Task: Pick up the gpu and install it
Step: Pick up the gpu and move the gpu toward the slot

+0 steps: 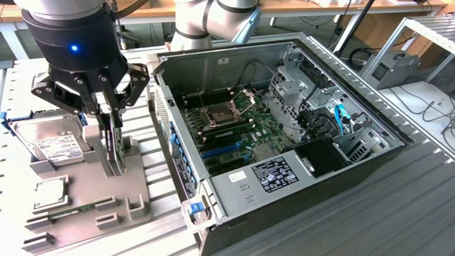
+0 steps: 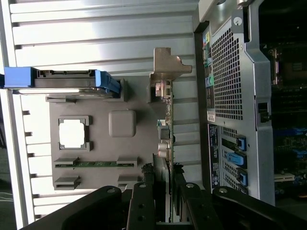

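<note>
Item: gpu (image 1: pixel 118 148), standing on edge in a slot of the grey holder tray (image 1: pixel 85 210) on the worktop (image 1: pixel 398 213), left of centre in the exterior frame. Its long axis runs up-frame to down-frame, and the silver bracket (image 2: pixel 165 67) is at the end away from the hand.
Hand (image 1: pixel 108 116): directly above the card and astride it, pointing straight down from the upper-left corner.
Grip: it clamps the card.
Adjacent: open computer case (image 1: pixel 306 176), to the right of the tray.
</note>
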`<state>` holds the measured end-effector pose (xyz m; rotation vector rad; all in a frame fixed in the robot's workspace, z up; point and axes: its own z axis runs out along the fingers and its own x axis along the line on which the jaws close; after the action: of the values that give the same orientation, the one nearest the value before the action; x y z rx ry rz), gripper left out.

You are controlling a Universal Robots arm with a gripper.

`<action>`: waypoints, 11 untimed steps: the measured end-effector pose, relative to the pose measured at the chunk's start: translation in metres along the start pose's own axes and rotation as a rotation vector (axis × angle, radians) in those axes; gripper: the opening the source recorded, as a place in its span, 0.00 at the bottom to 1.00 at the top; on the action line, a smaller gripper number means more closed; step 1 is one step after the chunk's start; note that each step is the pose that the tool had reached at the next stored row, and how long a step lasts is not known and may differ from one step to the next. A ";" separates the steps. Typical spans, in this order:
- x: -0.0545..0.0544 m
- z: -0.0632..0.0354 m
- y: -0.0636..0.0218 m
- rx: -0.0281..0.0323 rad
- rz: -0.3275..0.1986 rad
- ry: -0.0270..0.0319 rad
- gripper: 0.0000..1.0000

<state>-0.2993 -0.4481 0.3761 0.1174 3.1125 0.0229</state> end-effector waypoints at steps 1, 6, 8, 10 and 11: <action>0.000 -0.0003 0.0000 0.0000 0.000 0.0000 0.26; 0.000 -0.0016 0.0000 0.0000 0.000 0.0000 0.26; 0.000 -0.0022 0.0000 0.0000 0.000 0.0000 0.26; 0.000 -0.0028 0.0001 -0.0001 0.000 -0.0001 0.26; 0.000 -0.0031 0.0000 -0.0001 0.000 0.0000 0.26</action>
<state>-0.2993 -0.4481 0.3792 0.1174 3.1125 0.0230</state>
